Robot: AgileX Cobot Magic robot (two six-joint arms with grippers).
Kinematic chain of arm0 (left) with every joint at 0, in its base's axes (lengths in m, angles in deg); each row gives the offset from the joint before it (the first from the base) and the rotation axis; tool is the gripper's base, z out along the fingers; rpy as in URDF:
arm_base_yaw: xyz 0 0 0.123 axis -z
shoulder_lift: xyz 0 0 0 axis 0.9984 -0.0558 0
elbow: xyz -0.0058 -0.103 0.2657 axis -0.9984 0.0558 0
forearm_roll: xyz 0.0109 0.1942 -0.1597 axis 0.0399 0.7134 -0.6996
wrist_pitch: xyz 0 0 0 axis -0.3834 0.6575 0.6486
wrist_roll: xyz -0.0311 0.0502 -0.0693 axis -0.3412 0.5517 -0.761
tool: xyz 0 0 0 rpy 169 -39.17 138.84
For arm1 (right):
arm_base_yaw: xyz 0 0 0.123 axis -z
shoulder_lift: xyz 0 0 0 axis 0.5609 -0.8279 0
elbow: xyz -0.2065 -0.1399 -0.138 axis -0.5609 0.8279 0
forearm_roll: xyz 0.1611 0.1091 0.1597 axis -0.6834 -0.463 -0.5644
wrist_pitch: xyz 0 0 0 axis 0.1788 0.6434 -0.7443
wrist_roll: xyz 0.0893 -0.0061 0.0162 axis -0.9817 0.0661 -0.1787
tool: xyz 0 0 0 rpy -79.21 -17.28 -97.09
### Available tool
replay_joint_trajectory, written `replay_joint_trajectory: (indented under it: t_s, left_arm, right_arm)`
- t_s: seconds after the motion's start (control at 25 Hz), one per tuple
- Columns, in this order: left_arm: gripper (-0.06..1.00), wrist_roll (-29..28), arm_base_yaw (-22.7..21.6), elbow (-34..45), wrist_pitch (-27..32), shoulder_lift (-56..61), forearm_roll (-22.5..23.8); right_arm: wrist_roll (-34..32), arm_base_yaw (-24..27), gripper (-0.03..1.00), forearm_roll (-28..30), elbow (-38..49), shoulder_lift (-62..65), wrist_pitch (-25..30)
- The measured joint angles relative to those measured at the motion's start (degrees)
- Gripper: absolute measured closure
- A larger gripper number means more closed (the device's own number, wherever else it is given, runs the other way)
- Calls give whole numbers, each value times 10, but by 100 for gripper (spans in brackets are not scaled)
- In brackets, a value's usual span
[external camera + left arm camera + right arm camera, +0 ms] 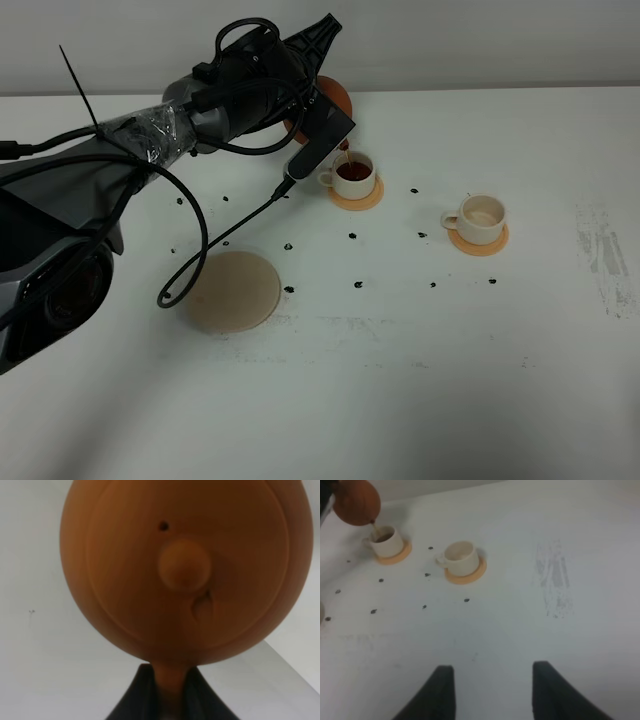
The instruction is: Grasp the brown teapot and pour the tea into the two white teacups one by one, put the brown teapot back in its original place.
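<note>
My left gripper (167,700) is shut on the loop handle of the brown teapot (338,98). It holds the pot tilted above the left white teacup (352,173). A thin stream of tea (346,150) falls from the spout into that cup, which holds dark tea. In the left wrist view the teapot's lid and knob (184,570) fill the frame. The right white teacup (483,215) stands empty on its orange coaster (478,240). The beige round saucer (235,290) lies bare at the front left. My right gripper (492,692) is open and empty, well short of both cups (461,556).
Several small black marks (354,236) dot the white table around the cups. A black cable (190,270) hangs from the left arm over the saucer's edge. A grey scuff (605,255) marks the table at the far right.
</note>
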Motion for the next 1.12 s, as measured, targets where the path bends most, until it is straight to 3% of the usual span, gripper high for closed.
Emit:
replay_joint_trajectory:
  t_s: [0.36, 1.12]
  left_arm:
    - [82, 29, 0, 0, -2, 0, 0]
    - [82, 30, 1, 0, -14, 0, 13]
  right_arm:
    - [0, 0, 58, 0, 0, 0, 0]
    - [0, 0, 58, 0, 0, 0, 0]
